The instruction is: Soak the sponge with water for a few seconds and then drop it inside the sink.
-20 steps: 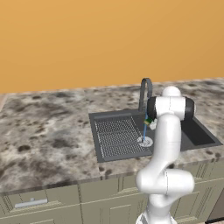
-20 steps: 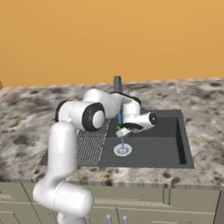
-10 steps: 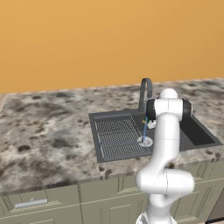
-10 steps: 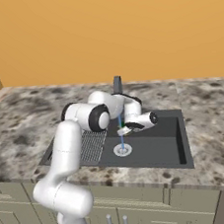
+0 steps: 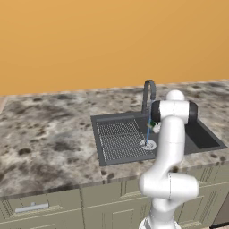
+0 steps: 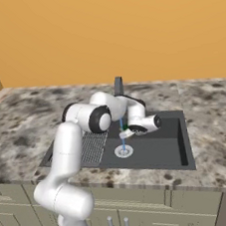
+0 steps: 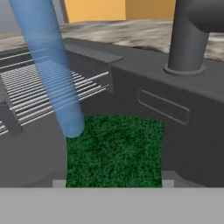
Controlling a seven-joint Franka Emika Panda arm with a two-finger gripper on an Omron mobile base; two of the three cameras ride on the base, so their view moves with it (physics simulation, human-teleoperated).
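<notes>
My gripper (image 7: 113, 183) is shut on the sponge (image 7: 116, 151), whose dark green face lies between the jaws in the hand view. The water (image 7: 52, 65) runs down as a light-blue stream and meets the sponge's upper left corner. In the right base view the gripper (image 6: 125, 131) holds the sponge (image 6: 122, 128) over the basin of the sink (image 6: 159, 149), just under the faucet (image 6: 118, 84). The left base view shows the sponge (image 5: 152, 124) beside the water (image 5: 148, 132), above the round drain (image 5: 148, 144).
The ribbed drainboard (image 5: 118, 138) takes up the sink's left half. The faucet's base (image 7: 187, 43) stands on the sink's back rim. Speckled stone counter (image 5: 49, 134) surrounds the sink, an orange wall rises behind it, and cabinet fronts (image 5: 53, 210) sit below.
The arm's elbow has shifted very slightly. The gripper still holds the sponge at the stream in the same spot.
</notes>
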